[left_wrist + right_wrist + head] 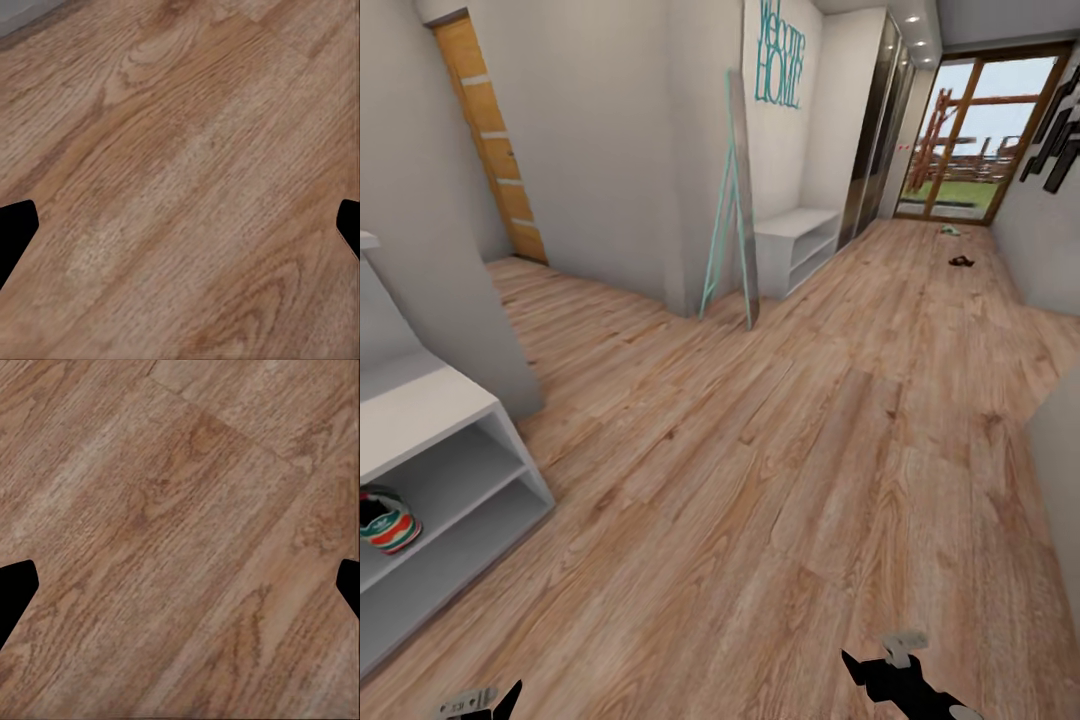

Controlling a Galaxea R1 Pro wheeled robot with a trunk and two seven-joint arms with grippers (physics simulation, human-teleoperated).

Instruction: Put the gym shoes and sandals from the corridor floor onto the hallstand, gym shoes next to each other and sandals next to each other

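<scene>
Both grippers empty. Left gripper point(180, 225): fingertips sit at opposite edges of its wrist view, spread wide, nothing but plank between them. Right gripper point(180, 585): same, jaws wide apart over bare corridor floor point(790, 480). In the head view both sit low at the near edge, left point(485, 700) and right point(905, 680), tucked in, well clear of everything.

Near left: hallstand point(430, 410), grey bench top with two open shelves. One gym shoe point(385, 520) is already on the upper open shelf, heel end showing, the rest cut off by the frame edge. I can't tell if its mate is further in.

Far end, well apart from the robot: a dark small item point(961, 262) on the floor near the right wall, likely a sandal. A pale-greenish one point(950, 231) lies just beyond it by the glass door point(970, 140), possibly the other gym shoe. Both are too small to confirm. A second grey shelf unit point(800, 240) and a leaning teal-framed mirror point(735, 200) stand along the left wall midway.

Judgement: this is a transit step, driving down the corridor to fetch what's left. To do it well:
- keep arms tucked and jaws wide during the drive
- stay centre-right to clear the mirror legs and the wall corner on the right
- stop short of the dark item so it lands in wrist view, not under the base
- grab the nearer one first; approach from above along its length
</scene>
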